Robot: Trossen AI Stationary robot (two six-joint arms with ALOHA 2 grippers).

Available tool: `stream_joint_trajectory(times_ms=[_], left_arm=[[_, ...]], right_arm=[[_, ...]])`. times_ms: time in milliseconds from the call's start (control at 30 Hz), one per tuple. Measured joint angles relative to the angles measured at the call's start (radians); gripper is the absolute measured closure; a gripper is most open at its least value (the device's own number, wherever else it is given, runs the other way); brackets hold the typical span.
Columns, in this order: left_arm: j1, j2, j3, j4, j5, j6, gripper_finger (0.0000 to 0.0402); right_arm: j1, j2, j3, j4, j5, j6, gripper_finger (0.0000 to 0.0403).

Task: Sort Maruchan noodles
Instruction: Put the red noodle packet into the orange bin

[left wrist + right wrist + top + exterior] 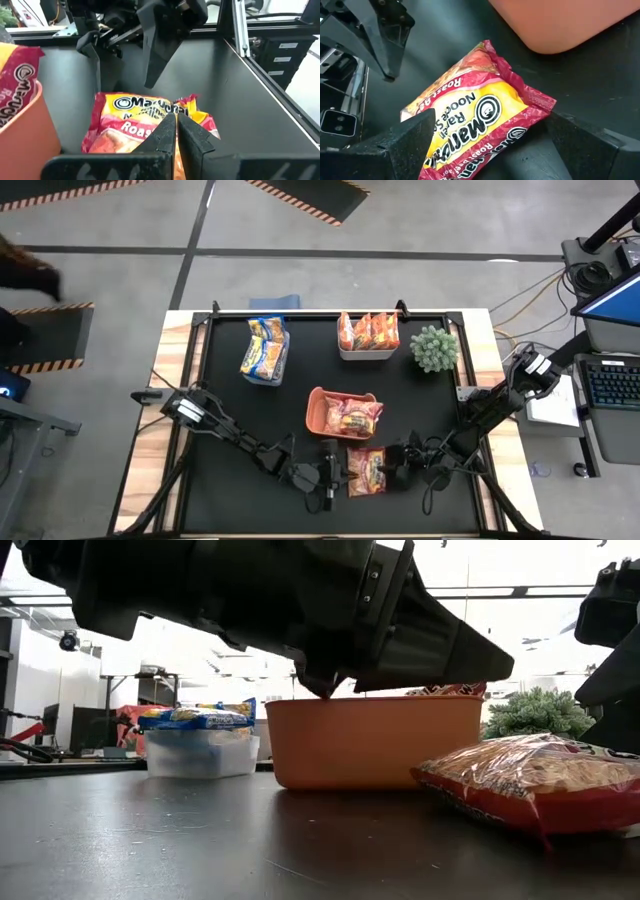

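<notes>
One red Maruchan packet (366, 470) lies flat on the black table near its near edge; it also shows in the right wrist view (475, 115) and the left wrist view (135, 117). My left gripper (336, 470) (176, 125) is shut and hovers just left of the packet, above the table. My right gripper (393, 470) (490, 132) is open at the packet's right end, one finger on each side. Another red packet (352, 418) lies in the orange bin (318, 402). Blue-and-yellow packets (264, 348) fill the clear bin, and orange packets (368, 330) stand in the white bin.
A small green potted plant (434, 348) stands on the table's far right. The orange bin (375, 740) sits just beyond the two grippers. Bare black mat lies left of the orange bin and in front of the clear bin (200, 752). The table's metal rail (260, 75) runs close by.
</notes>
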Motion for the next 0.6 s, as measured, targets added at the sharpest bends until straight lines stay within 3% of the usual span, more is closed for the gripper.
stream_joint_trajectory(times_ms=[167, 333, 600], left_arm=[[-0.016, -0.013, 0.014, -0.013, 0.022, 0.047, 0.0402], [-0.035, -0.007, 0.016, -0.072, 0.117, 0.048, 0.0402], [-0.045, 0.050, 0.049, -0.076, 0.140, 0.018, 0.0402]], right_arm=[[0.000, 0.000, -0.004, -0.011, 0.000, 0.038, 0.0037], [0.000, 0.010, -0.008, -0.010, 0.005, 0.057, 0.0037], [0.000, 0.111, -0.001, 0.006, 0.051, 0.071, 0.0037]])
